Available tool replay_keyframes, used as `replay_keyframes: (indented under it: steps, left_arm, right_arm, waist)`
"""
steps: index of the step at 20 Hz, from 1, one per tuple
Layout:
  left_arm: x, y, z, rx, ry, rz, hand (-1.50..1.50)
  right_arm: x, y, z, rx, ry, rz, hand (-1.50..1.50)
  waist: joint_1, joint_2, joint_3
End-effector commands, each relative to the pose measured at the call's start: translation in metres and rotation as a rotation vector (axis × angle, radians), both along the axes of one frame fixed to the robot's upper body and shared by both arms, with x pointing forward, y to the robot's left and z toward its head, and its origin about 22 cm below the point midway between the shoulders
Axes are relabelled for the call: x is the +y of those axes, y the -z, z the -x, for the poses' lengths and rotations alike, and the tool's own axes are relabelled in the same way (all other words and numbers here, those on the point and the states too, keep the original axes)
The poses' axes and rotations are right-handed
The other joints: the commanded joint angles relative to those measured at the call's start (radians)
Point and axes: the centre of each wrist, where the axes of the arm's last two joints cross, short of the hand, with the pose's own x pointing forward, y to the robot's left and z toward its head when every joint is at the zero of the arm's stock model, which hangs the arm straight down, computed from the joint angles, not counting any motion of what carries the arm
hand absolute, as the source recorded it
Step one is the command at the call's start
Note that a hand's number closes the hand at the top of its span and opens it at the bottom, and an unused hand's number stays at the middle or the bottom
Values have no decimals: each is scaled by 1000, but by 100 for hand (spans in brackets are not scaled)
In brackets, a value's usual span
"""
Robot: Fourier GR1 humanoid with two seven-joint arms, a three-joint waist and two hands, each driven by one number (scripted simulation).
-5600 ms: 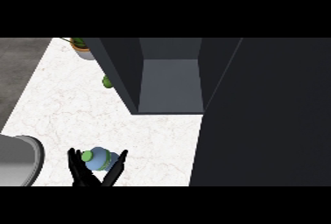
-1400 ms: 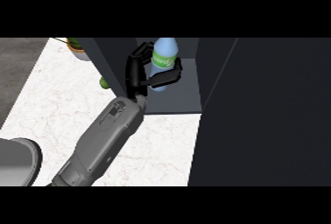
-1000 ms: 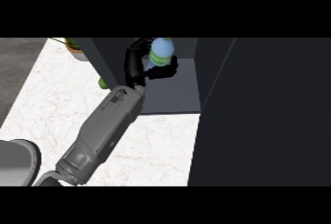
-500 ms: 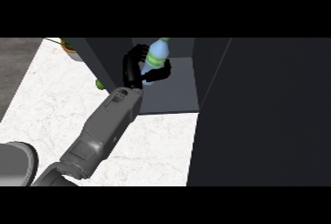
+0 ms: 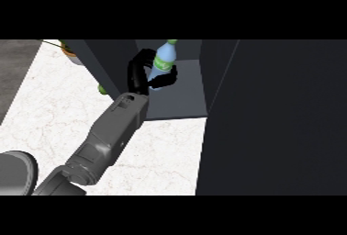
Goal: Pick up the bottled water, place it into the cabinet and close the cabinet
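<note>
The left hand point(image 5: 143, 73) is reaching deep into the cabinet point(image 5: 173, 98), fingers and thumb curled round the bottle point(image 5: 163, 62). Over the last second or so the bottle has stayed at nearly the same spot in the opening, and it is now leaning slightly, its green cap toward the rear. It is inside the cabinet but, as far as I can judge, not yet set down; the hand has not let go, so the placing is nearly done and the closing is still ahead.

The open door point(image 5: 284, 119) is standing as a tall dark panel along the right side, just beside the opening, and it is hiding much of the counter point(image 5: 61, 110). A potted plant point(image 5: 69, 49) is sitting at the counter's far left corner, and something small and green point(image 5: 102, 89) is peeping out by the cabinet's left wall. The right hand is not showing.
</note>
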Motion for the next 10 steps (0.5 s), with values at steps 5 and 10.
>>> replay_keyframes:
  steps: [5,10]
  left_arm:
    - [16,16,3,85,-52,-164,-150]
    - [25,8,-3,89,-99,-188,-150]
  right_arm:
    - [-10,-21,16,-33,-34,-1,-150]
    - [-6,-6,14,-22,-31,-3,-150]
  waist:
    - [0,4,-1]
    - [-7,4,0]
